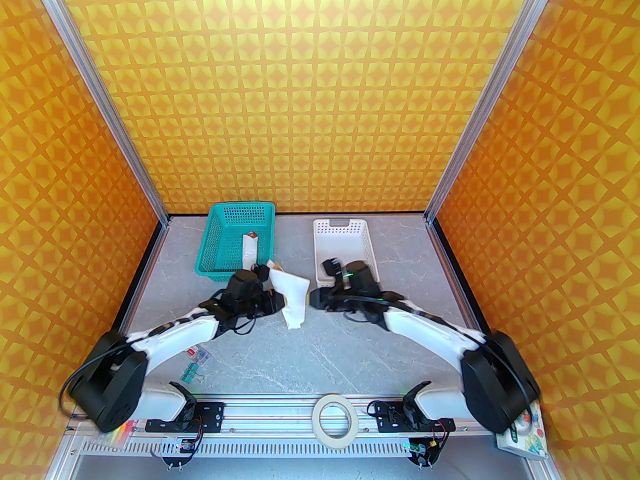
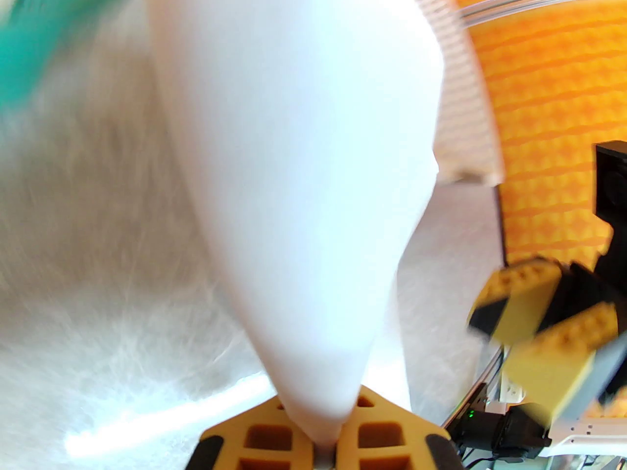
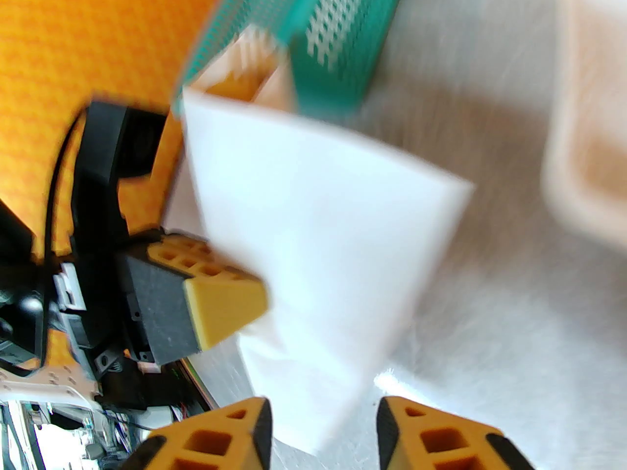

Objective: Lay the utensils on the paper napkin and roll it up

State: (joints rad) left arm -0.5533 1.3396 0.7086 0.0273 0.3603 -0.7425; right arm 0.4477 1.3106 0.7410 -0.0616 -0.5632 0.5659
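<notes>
Napkin (image 1: 294, 298), one, pinched in left fingers (image 1: 272, 297); right fingers (image 1: 316, 298) parted; one teal basket (image 1: 218, 248), one white basket (image 1: 321, 248).

The near middle of the table (image 1: 320, 358) lies bare between the two arms. Farther back, a lane runs between the green basket (image 1: 239, 208) and the white basket (image 1: 340, 224). The napkin (image 1: 295, 300), pinched in the left gripper (image 1: 276, 298), hangs across its mouth, with the right gripper (image 1: 314, 299) just beside. Binder clips (image 1: 192, 370) lie by the left arm, and a tape roll (image 1: 336, 438) sits on the near rail.
</notes>
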